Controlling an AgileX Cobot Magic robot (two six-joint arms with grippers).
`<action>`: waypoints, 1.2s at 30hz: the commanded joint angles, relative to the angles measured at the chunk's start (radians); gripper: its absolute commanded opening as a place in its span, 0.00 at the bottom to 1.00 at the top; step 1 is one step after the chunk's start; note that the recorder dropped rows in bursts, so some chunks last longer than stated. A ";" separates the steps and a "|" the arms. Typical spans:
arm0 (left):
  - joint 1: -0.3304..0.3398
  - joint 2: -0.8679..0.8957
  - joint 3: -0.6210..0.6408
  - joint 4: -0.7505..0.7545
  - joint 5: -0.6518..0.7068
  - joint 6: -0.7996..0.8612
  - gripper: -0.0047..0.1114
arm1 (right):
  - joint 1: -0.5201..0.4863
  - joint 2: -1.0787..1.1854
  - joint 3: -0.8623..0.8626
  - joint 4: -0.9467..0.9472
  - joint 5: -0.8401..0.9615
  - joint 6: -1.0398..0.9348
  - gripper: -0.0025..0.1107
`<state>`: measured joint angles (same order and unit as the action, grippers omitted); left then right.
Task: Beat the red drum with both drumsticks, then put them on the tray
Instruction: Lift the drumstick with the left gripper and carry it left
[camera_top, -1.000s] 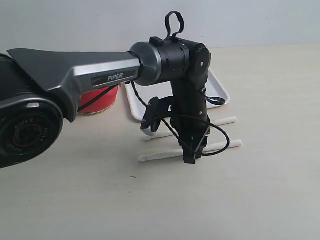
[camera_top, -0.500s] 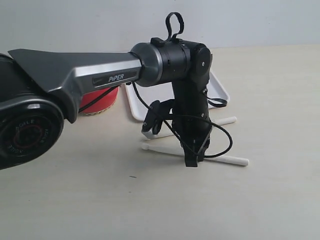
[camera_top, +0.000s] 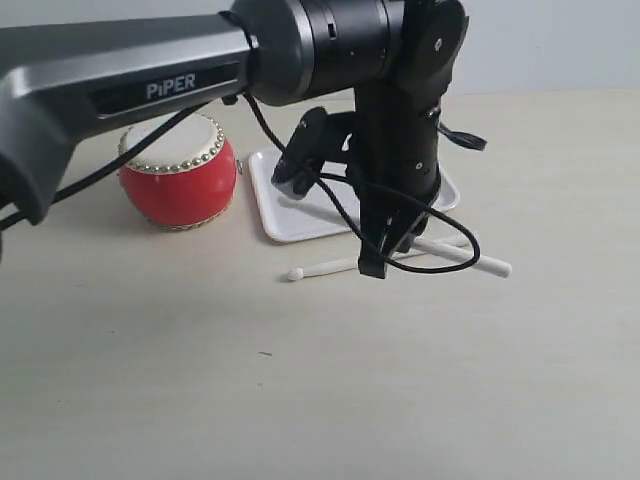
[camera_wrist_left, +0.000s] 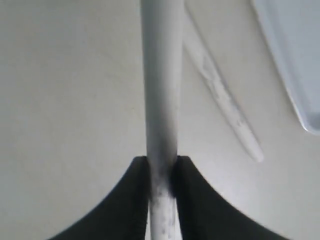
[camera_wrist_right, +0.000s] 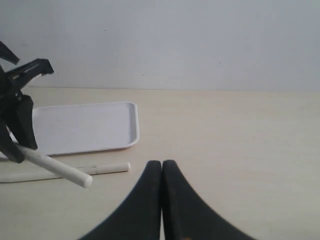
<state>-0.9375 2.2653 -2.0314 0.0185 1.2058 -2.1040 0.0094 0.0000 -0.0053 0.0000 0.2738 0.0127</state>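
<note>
one drumstick (camera_wrist_left: 161, 90) pinched between left jaws; second drumstick (camera_wrist_left: 224, 97) lies nearby.

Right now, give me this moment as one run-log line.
left claw: shut on first drumstick | right claw: shut, empty | second drumstick: lying on table beside tray | drum: upright, nothing touching it

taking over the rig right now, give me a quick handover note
Left gripper: shut on one drumstick.
Right gripper: shut, empty.
Other drumstick: lying on the table in front of the tray, which holds no stick. The red drum stands beside the tray.
Done: one stick gripped.
Left: grab the second stick, beat the drum, put both sticks on the tray.
</note>
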 joint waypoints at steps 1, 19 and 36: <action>-0.043 -0.071 0.001 0.190 0.015 0.124 0.04 | -0.005 0.000 0.005 0.000 -0.009 -0.006 0.02; -0.140 -0.191 0.136 0.831 -0.329 0.373 0.04 | -0.005 0.000 0.005 0.000 -0.009 -0.004 0.02; -0.012 -0.565 0.633 0.942 -0.823 0.435 0.04 | -0.005 0.000 0.005 0.000 -0.009 -0.006 0.02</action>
<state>-0.9655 1.7612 -1.4555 0.9513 0.4390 -1.6759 0.0094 0.0000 -0.0053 0.0000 0.2738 0.0127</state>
